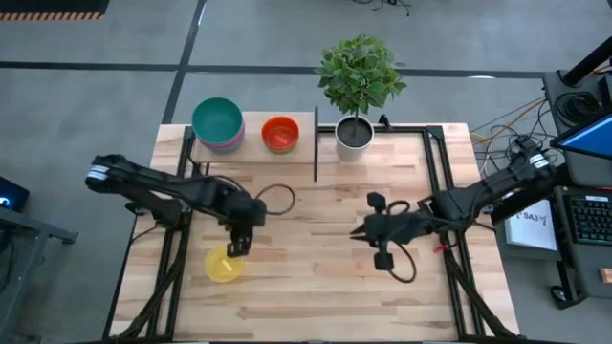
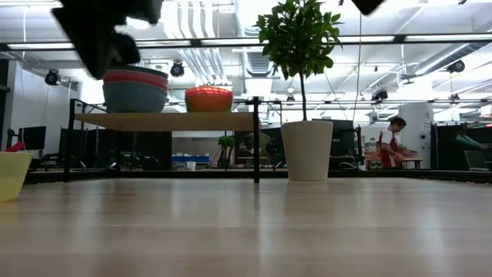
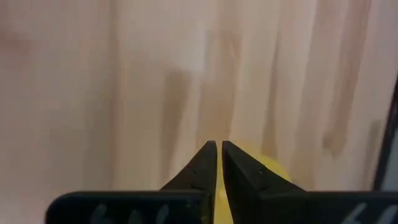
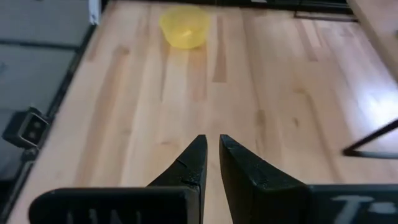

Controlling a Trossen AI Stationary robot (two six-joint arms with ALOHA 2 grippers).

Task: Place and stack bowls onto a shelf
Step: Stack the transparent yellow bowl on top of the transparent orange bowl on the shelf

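Note:
A yellow bowl (image 1: 222, 266) (image 4: 183, 26) stands on its base on the table, near the left side; it also shows at the low view's left edge (image 2: 11, 174). My left gripper (image 1: 236, 247) (image 3: 218, 148) hovers above its rim, fingers shut, touching nothing. A patch of the yellow bowl (image 3: 270, 169) shows behind the fingers. My right gripper (image 1: 360, 233) (image 4: 211, 140) waits over the table's middle right, pointing left, fingers shut. On the shelf (image 1: 251, 141) (image 2: 165, 121) sit a stack topped by a teal bowl (image 1: 218, 122) (image 2: 134, 88) and an orange bowl (image 1: 280, 133) (image 2: 209, 98).
A white plant pot (image 1: 354, 134) (image 2: 307, 150) with a leafy plant stands right of the shelf's black divider (image 1: 316, 143) (image 2: 256, 138). Black frame rails run along the table's left and right sides. Bare wood lies between the two grippers. A person (image 2: 393, 142) is far off in the room.

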